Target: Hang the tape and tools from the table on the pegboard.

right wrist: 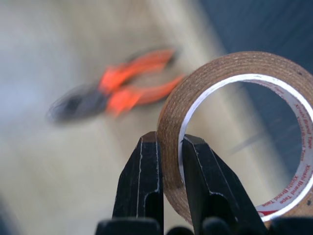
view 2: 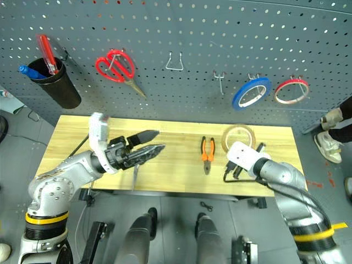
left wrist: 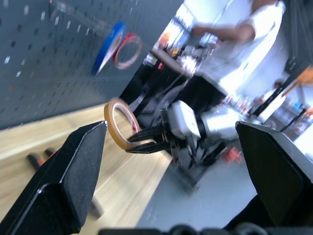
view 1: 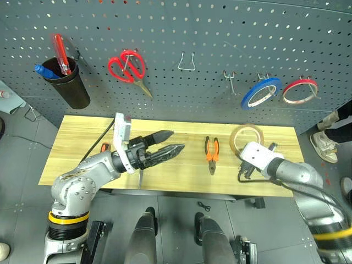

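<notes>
Right claw (right wrist: pixel 168 147) pinches tape (right wrist: pixel 234 132) by its band, just above desk (view 1: pixel 82 148) beside pliers (view 1: pixel 211 153). Left claw (view 1: pixel 169 144) spread, empty. Pegboard (view 1: pixel 220 49) holds none of the task items yet; everything left.

The right end effector (view 2: pixel 231 169) pinches the upright tape (view 2: pixel 238 138) over the table (view 2: pixel 176 165).

Pliers (right wrist: pixel 115 90) blurred; tape (right wrist: pixel 234 137) cut off by edge; person (left wrist: pixel 239 29) blurred.
</notes>
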{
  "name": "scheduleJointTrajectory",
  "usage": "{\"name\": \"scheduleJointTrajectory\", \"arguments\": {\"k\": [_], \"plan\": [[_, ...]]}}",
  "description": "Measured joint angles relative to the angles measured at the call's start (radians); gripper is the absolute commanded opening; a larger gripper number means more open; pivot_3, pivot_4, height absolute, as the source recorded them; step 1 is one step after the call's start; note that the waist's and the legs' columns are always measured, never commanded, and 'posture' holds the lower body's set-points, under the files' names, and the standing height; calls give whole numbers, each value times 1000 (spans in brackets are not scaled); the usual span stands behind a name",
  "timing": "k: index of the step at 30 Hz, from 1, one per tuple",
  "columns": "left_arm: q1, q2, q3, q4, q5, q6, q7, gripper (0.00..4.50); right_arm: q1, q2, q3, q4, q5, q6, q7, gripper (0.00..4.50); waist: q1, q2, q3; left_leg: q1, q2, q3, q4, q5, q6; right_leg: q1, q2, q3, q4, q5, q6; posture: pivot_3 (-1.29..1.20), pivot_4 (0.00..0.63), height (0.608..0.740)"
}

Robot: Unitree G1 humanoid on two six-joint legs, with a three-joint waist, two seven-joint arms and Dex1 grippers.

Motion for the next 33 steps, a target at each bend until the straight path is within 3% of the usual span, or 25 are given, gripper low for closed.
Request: {"name": "scheduleJointTrajectory", "arguments": {"k": [3,8,17,19,25,28,33], "plan": [[-27,-7,51,1,-104,21,78,4500,-20,17,2,-86,-66,-104,-84,247,0,-3,-3,0,0,-1,0,5,-7,1,0,0,-1,4,0,141,235,740],[-87,-21,98,13,-257,22,177,4500,-213,85,50,34,-102,-155,-145,247,0,-6,-12,0,-1,-1,1,9,-6,6,0,0,-10,13,1,154,218,740],[-69,-8,97,31,-263,-4,208,4500,-421,97,77,401,-49,-201,-96,247,17,-8,-23,-2,-1,-2,-2,9,-6,8,0,-1,-18,20,-4,162,240,740],[-65,-10,92,29,-263,-6,213,4500,-449,98,79,450,-35,-201,-76,1270,17,-8,-23,-2,-1,-2,-3,9,-6,8,0,-1,-18,20,-4,163,245,740],[-65,-6,87,28,-263,-8,222,4500,-462,105,78,469,1,-199,-50,3355,22,-8,-23,-2,-1,-2,-3,9,-6,8,0,-2,-18,20,-4,149,275,740],[-65,20,88,31,-263,-7,215,4500,-371,82,74,404,13,-193,-17,4422,29,-8,-23,-2,-1,-2,-3,9,-5,8,0,-2,-18,20,-4,138,284,740],[7,113,68,31,-198,-5,142,4500,-269,3,59,313,81,-159,82,4471,22,-7,-23,-2,-1,-2,-3,9,-5,7,0,-2,-17,18,-3,119,316,740]]}}
